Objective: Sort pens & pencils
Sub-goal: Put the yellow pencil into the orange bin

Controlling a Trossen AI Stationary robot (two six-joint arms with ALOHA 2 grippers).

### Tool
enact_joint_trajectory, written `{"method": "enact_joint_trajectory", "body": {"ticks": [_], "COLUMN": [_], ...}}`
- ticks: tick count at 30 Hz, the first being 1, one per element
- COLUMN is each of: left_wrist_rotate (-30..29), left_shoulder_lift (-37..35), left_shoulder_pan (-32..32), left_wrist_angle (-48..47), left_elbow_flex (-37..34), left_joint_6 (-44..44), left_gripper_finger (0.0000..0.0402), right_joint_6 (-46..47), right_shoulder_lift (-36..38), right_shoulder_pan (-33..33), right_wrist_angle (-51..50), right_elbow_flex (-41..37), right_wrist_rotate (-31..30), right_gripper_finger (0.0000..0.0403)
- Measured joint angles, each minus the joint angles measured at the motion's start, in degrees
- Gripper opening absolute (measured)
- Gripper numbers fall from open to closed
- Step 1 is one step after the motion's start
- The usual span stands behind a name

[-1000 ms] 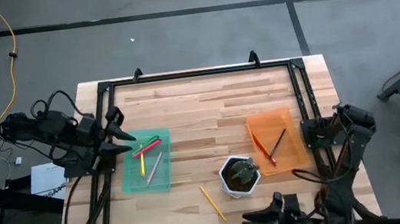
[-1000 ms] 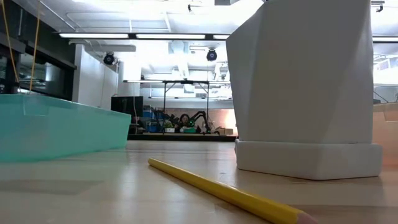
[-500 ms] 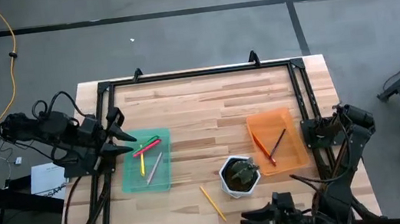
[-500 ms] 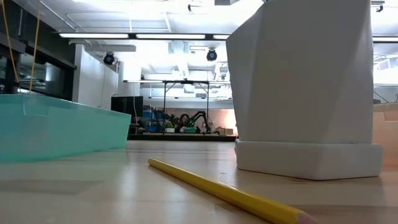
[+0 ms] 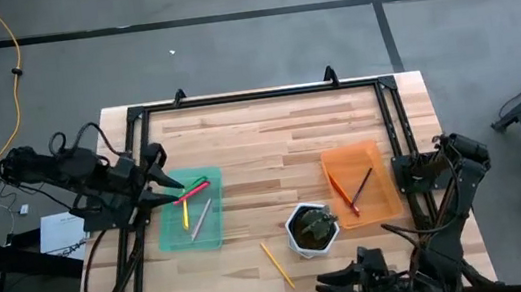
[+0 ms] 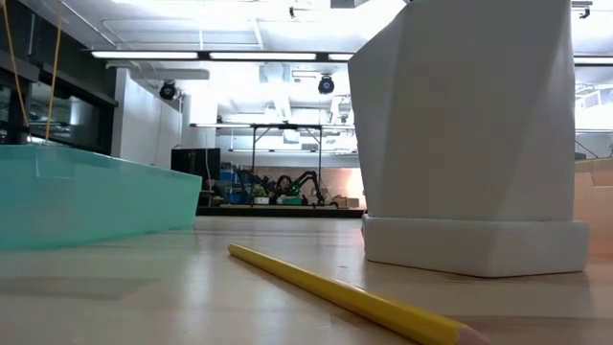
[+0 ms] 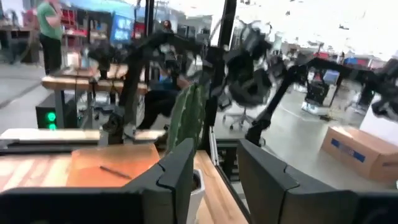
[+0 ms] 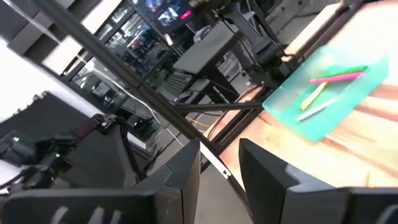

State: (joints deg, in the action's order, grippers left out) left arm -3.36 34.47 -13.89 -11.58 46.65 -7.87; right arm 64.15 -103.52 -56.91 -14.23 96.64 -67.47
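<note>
Several pens, pink (image 5: 193, 190), green (image 5: 199, 183), yellow (image 5: 186, 214) and grey (image 5: 201, 217), lie in the teal tray (image 5: 174, 240), also seen in the right wrist view (image 8: 292, 109). Two pencils, one dark (image 5: 363, 181) and one red-brown (image 5: 343, 196), lie in the orange tray (image 5: 375, 156). A yellow-orange pencil (image 5: 277, 265) lies flat on the table wood, close up in the low view (image 6: 354, 297). My left gripper (image 5: 166, 177) hovers open at the teal tray's left edge. My right gripper (image 5: 343, 271) waits open at the table's near edge.
A white faceted pot (image 5: 298, 245) with a cactus (image 5: 313, 226) stands between the trays, just right of the loose pencil; it fills the low view's right (image 6: 469, 144). A black frame (image 5: 254, 96) borders the table. Bare wood lies between the trays and toward the far edge.
My left gripper has moved a little toward the table's right, coming over the teal tray's left edge, staying open. The pens, pencils and pot have not moved.
</note>
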Motion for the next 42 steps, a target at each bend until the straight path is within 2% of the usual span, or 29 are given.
{"method": "enact_joint_trajectory", "body": {"ticks": [6, 10, 14, 20, 29, 33, 42], "left_wrist_rotate": [6.6, 9.0, 11.4, 13.2, 11.6, 11.3, 9.4], "left_shoulder_lift": [6.1, 10.8, 15.0, 18.0, 18.1, 18.1, 18.3], "left_shoulder_pan": [0.0, 0.0, 0.0, 0.0, 0.0, 0.0, 0.0], "left_wrist_angle": [-2.2, -1.7, 1.5, 8.4, 8.9, 9.0, 8.8], "left_elbow_flex": [0.0, 0.0, 0.0, 0.0, 0.0, 0.0, 0.0], "left_joint_6": [-0.9, -1.2, -1.2, -1.2, -1.5, -1.6, -1.9], "left_gripper_finger": [0.0111, 0.0111, 0.0111, 0.0111, 0.0111, 0.0111, 0.0111], "right_joint_6": [-13.8, -24.0, -30.4, -42.6, -65.0, -69.0, -68.3], "right_shoulder_lift": [3.4, 6.5, 9.6, 13.1, 20.3, 24.4, 31.7], "right_shoulder_pan": [-0.1, -0.2, -0.3, 0.3, 2.0, 2.3, 3.4], "right_wrist_angle": [5.7, 8.3, 9.0, 13.6, 21.5, 18.2, 7.0], "right_elbow_flex": [0.0, 0.0, 0.0, 0.0, 0.0, 0.0, 0.0], "right_wrist_rotate": [0.0, 0.2, 2.0, 9.5, 26.5, 30.2, 33.9], "right_gripper_finger": [0.0103, 0.0103, 0.0103, 0.0103, 0.0103, 0.0103, 0.0103]}}
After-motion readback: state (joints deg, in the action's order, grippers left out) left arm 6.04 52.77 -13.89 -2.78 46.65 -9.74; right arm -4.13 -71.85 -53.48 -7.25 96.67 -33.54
